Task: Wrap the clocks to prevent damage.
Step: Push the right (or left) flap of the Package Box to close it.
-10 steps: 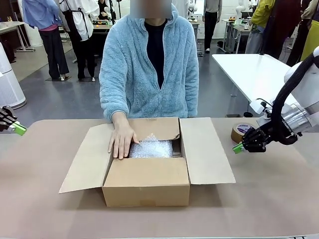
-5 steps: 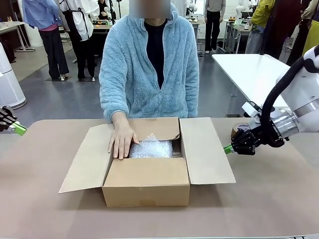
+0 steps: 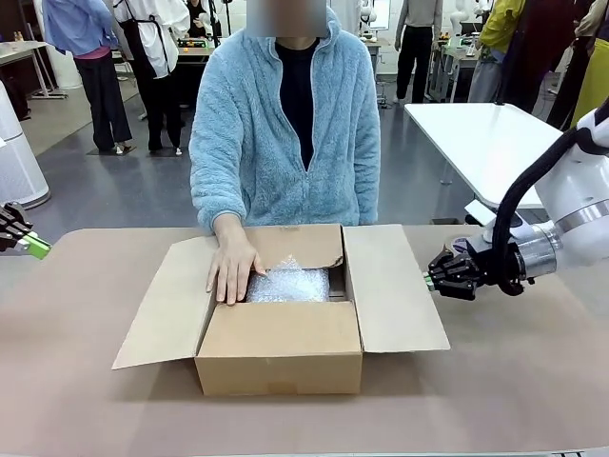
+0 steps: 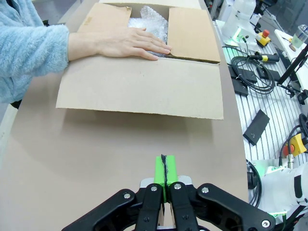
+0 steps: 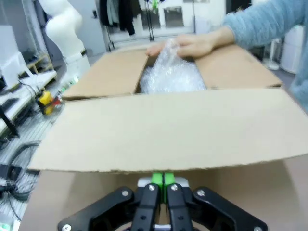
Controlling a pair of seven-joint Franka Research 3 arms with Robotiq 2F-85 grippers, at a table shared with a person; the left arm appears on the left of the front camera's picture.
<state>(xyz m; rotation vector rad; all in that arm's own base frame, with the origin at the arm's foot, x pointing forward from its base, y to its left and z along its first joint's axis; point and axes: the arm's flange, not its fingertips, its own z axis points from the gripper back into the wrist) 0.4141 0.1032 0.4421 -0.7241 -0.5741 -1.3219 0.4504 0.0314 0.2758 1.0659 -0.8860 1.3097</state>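
Clocks bundle (image 3: 288,284) lay long-axis left-right in the box (image 3: 281,357) at frame centre, left of your right gripper (image 3: 428,281), pinched empty beside the right flap (image 3: 392,286), nearer than your closed left gripper (image 3: 36,248).

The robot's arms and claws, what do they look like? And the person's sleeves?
The right arm is white with a silver wrist ring and a black cable looping along it. Both the left gripper and right gripper are black linkages tipped with green pads. The person's sleeves are fluffy light blue fleece.
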